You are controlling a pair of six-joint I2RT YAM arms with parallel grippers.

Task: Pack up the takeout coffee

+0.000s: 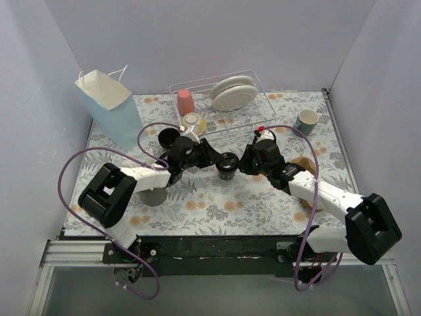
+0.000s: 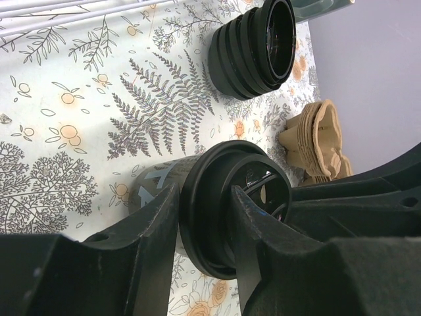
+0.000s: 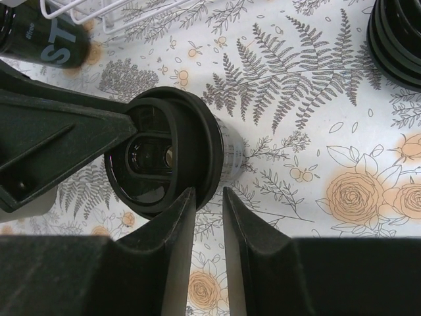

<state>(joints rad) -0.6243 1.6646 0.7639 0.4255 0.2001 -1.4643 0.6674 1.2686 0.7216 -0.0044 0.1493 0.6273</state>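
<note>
Between left gripper (image 2: 204, 201) jaws, takeout coffee (image 2: 227, 155) pinched; right gripper (image 3: 209, 197) slightly parted (empty) alongside.

Floral-patterned table (image 1: 263, 205) is seen whole from above and behind the near edge, looking toward the far side. Left wrist view is aimed rightward, right wrist view leftward, both very close. Small black lidded disposable cup (image 1: 227, 164) is shared by all three.

A lab cell staged as a kitchen is shown; the floral tabletop (image 1: 263, 205) is enclosed by plain panels (image 1: 197, 39); a dish rack (image 1: 264, 100) of plates (image 1: 233, 92) is set out; robot arms (image 1: 329, 195) are bolted to a base rail (image 1: 210, 251).
</note>
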